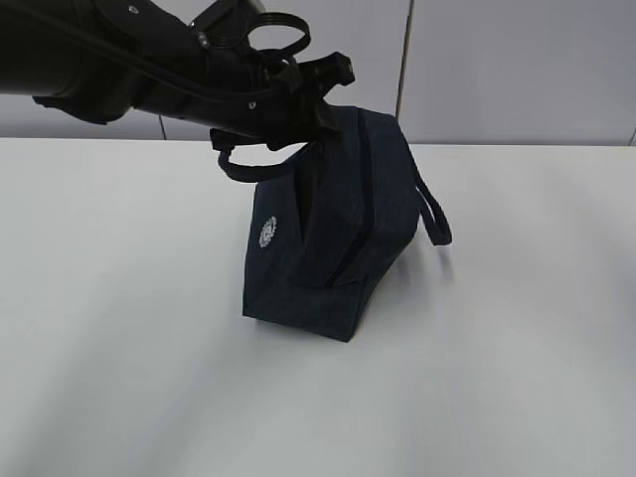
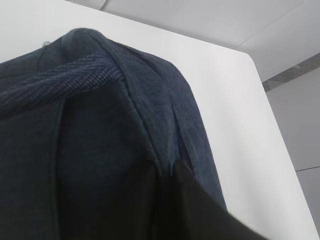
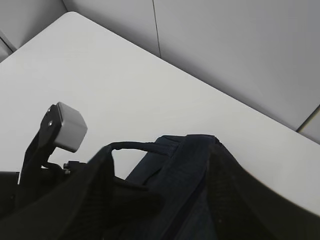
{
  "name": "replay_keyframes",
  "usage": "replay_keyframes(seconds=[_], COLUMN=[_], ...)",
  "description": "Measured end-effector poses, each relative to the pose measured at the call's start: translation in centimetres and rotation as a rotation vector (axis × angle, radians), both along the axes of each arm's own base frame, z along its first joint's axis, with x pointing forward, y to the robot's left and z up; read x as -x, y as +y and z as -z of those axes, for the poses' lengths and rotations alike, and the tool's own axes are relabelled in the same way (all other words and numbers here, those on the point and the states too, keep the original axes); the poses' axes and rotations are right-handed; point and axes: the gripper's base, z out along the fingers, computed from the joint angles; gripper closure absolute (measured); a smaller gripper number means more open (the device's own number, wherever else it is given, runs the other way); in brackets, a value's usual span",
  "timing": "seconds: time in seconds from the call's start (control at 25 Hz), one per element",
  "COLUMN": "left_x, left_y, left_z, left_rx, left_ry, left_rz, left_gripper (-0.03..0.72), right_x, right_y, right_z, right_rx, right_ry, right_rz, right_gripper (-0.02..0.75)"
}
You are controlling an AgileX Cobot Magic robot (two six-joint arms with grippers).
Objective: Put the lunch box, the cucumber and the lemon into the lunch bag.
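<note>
The dark navy lunch bag point(image 1: 328, 229) stands on the white table, its top pulled up and tilted, with the white logo point(image 1: 267, 232) facing left. One handle point(image 1: 243, 167) loops under the gripper and the other handle point(image 1: 434, 214) hangs at the right. My left gripper point(image 1: 316, 111) is shut on the fabric at the bag's top edge. In the left wrist view the bag point(image 2: 100, 150) fills the left and lower part of the frame. The right wrist view looks down on the bag's top point(image 3: 200, 170) between dark shapes; whether the right gripper is open or shut does not show. The lunch box, cucumber and lemon are out of view.
The white table point(image 1: 119, 348) runs back to a grey panelled wall point(image 1: 497, 60). The left arm point(image 1: 99, 50) crosses the upper left of the exterior view. A grey block on a black bracket point(image 3: 67, 127) shows at the left of the right wrist view.
</note>
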Motion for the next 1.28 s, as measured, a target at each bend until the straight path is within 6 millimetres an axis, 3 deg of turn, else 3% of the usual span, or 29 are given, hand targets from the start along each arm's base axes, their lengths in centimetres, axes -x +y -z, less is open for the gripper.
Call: replay_keyframes(seconds=[0.32, 0.44, 0.68, 0.96, 1.28], left_x=[0.0, 0.1, 0.1, -0.2, 2.4], left_y=[0.0, 0.0, 1.0, 4.4, 6.5], left_z=[-0.1, 0.1, -0.8, -2.9, -7.4], left_rx=[-0.003, -0.023, -0.079, -0.17, -0.366], left_ry=[-0.005, -0.006, -0.044, -0.085, -0.232], left_rz=[0.002, 0.026, 0.064, 0.099, 0.215], left_gripper=[0.381, 0.316, 0.293, 0.293, 0.305], right_x=[0.0, 0.0, 0.0, 0.0, 0.0], right_y=[0.0, 0.0, 0.0, 0.0, 0.0], right_z=[0.0, 0.0, 0.0, 0.0, 0.0], right_rx=[0.0, 0.001, 0.001, 0.002, -0.027], right_ry=[0.0, 0.002, 0.002, 0.003, 0.023], right_rz=[0.0, 0.0, 0.0, -0.001, 0.016], right_gripper=[0.297, 0.297, 0.297, 0.297, 0.297])
